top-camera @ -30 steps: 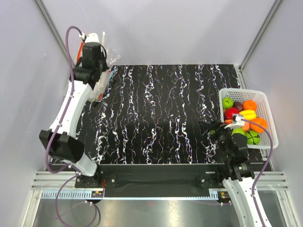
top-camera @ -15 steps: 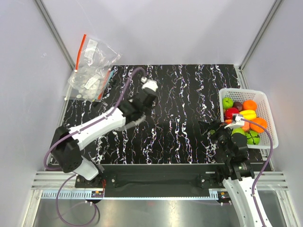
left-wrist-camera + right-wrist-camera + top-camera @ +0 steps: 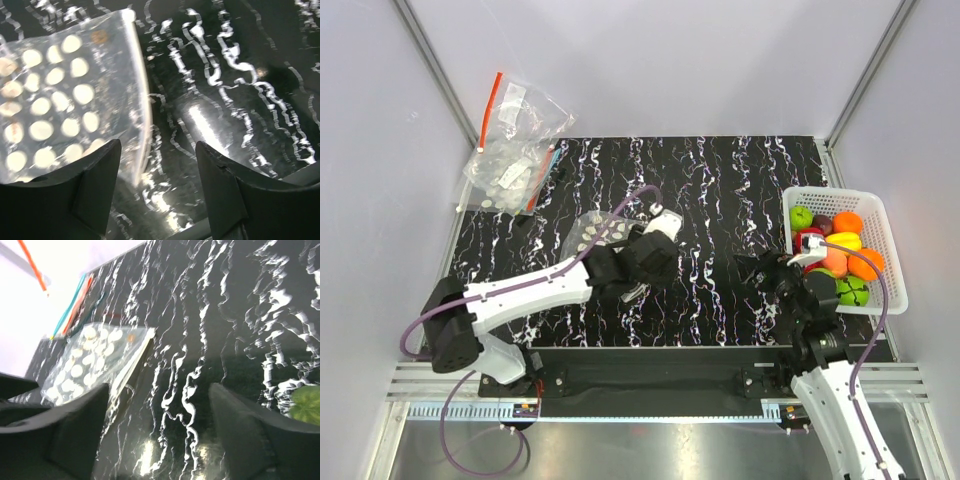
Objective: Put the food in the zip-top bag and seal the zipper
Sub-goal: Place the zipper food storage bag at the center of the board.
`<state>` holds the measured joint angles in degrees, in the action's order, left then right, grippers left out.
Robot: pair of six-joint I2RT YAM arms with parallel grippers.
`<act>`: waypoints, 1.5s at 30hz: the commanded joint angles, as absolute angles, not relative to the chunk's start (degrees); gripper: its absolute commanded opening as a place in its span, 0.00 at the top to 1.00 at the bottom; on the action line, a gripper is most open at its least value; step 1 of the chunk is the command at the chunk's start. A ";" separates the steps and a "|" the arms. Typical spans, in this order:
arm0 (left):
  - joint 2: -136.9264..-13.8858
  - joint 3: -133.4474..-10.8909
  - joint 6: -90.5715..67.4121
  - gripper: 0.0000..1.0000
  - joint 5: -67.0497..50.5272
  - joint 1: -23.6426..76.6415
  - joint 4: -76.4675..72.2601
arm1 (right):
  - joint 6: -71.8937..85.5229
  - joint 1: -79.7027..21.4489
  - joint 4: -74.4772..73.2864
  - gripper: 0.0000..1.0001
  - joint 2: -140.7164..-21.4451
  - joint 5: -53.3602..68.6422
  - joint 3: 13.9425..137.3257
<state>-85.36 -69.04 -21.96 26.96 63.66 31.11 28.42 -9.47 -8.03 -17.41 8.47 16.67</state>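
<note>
Both the left end effector (image 3: 157, 152) and right end effector (image 3: 157, 390) hang released and empty, so the small dotted transparent zip-top bag (image 3: 590, 232), loose left of the black marbled bench's (image 3: 720, 190) centre, may skid or stay flat-mouthed when the glossy toy food (image 3: 835, 243) from the right-edge white basket (image 3: 835, 191) arrives.

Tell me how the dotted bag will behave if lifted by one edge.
The dotted bag is thin, see-through film lying flat, so it will probably droop and fold when lifted. It looks empty, so it is likely very light. Glossy film on the shiny mat may slide when pushed.
</note>
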 commanded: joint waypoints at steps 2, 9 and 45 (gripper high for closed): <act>-80.07 -67.06 -22.32 0.33 29.88 60.65 32.25 | 29.61 -9.40 1.21 0.22 -23.89 16.07 16.53; -80.14 -62.49 -22.06 0.34 33.30 58.89 30.59 | 36.21 -10.10 11.42 0.57 -46.19 24.96 20.38; -113.55 -84.20 -12.13 0.47 46.84 63.63 35.95 | 29.44 -10.37 7.56 0.48 -32.78 10.90 16.26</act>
<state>-112.46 -81.56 -13.04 43.53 63.53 36.51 30.63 -10.11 6.98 -32.53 12.53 16.25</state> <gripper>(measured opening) 0.536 0.515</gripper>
